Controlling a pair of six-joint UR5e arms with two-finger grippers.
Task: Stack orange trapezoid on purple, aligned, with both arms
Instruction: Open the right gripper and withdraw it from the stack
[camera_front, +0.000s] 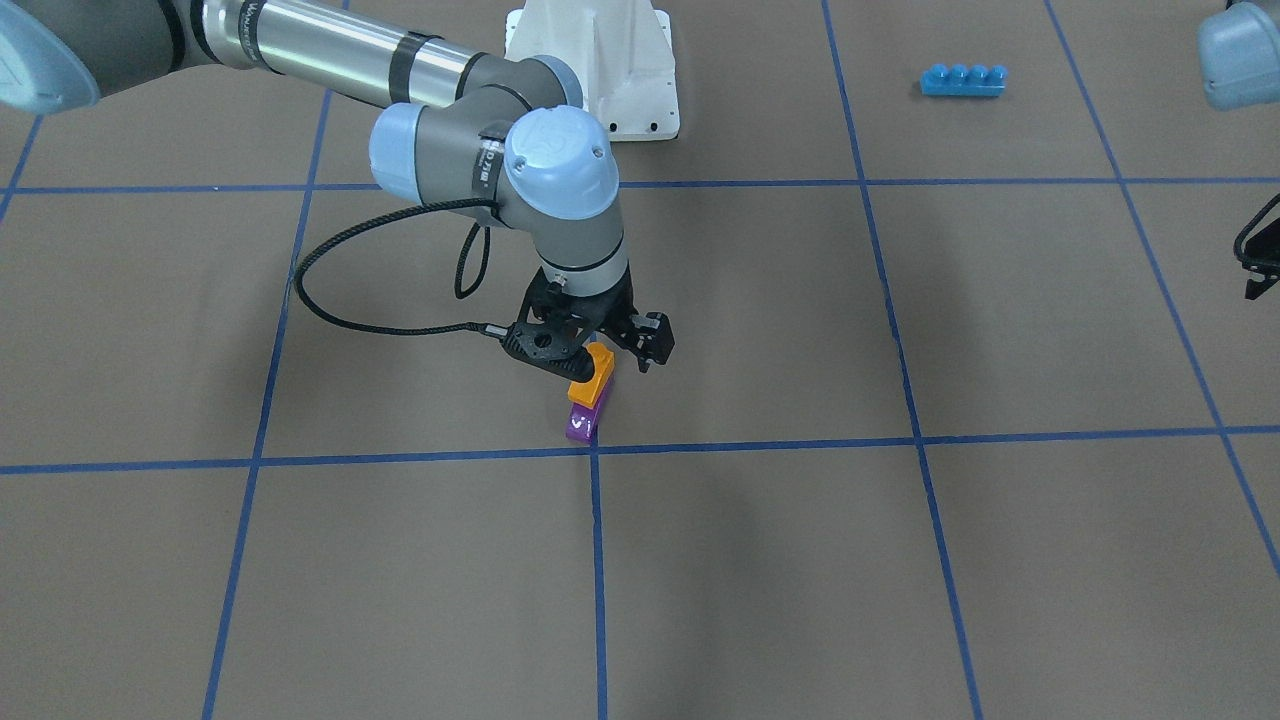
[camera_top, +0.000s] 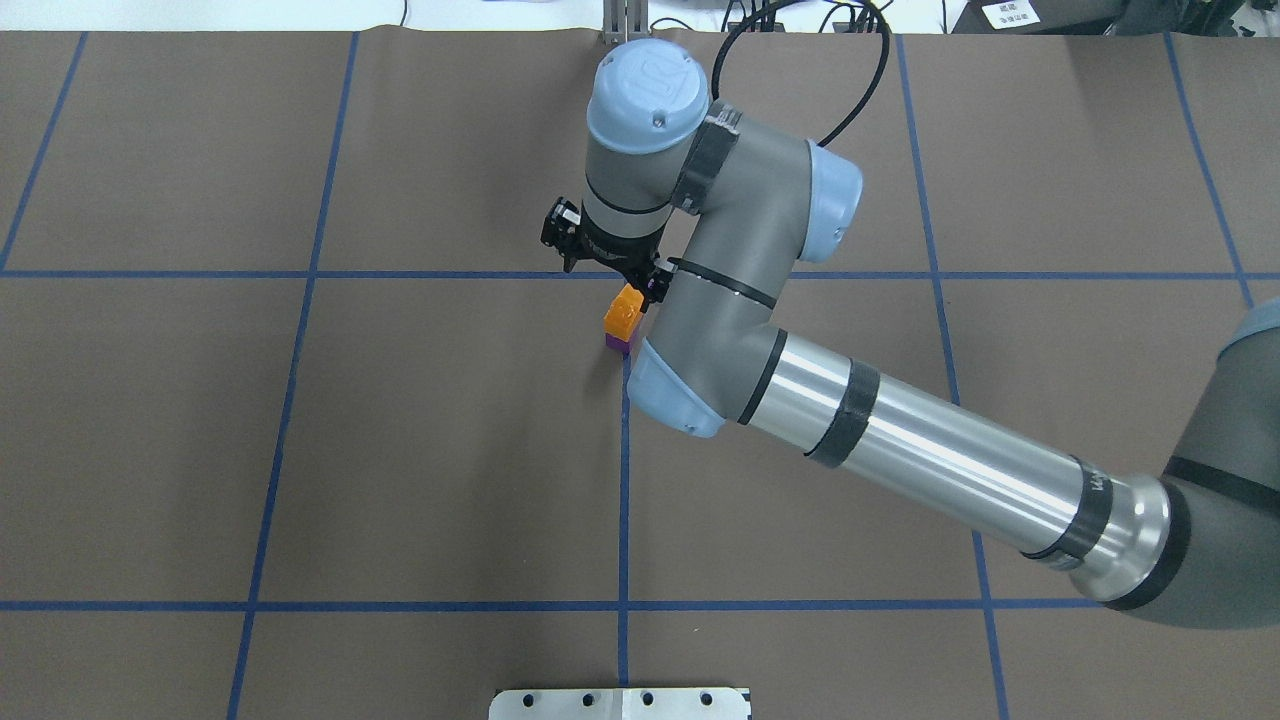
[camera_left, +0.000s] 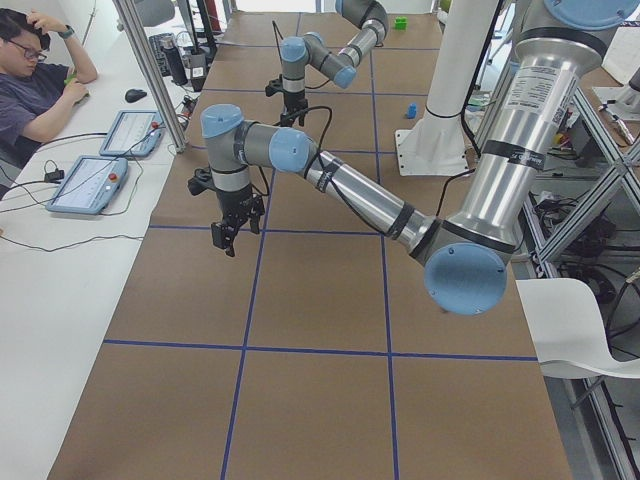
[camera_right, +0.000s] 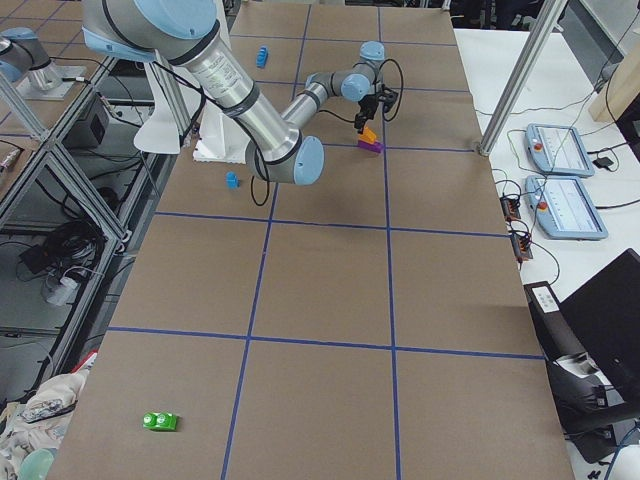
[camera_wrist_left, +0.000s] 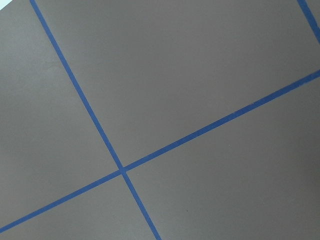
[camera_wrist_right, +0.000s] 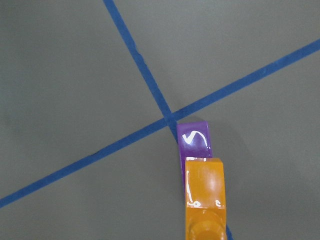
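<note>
The orange trapezoid (camera_front: 592, 378) sits on top of the purple brick (camera_front: 583, 423) beside a crossing of blue tape lines. In the right wrist view the orange brick (camera_wrist_right: 205, 192) overlaps the purple one (camera_wrist_right: 194, 141) and sits offset toward the camera. My right gripper (camera_front: 598, 356) hangs just above the stack. Its jaws are spread wide, both above the orange brick, and are not closed on it. In the overhead view the orange brick (camera_top: 622, 312) shows below the gripper (camera_top: 610, 275). My left gripper (camera_front: 1262, 262) is far off at the view's edge, and it is open.
A long blue four-stud brick (camera_front: 963, 80) lies near the robot's white base (camera_front: 600, 60). A small blue brick (camera_right: 232, 180) and a green brick (camera_right: 160, 421) lie far from the stack. An operator (camera_left: 40, 90) sits beside the table.
</note>
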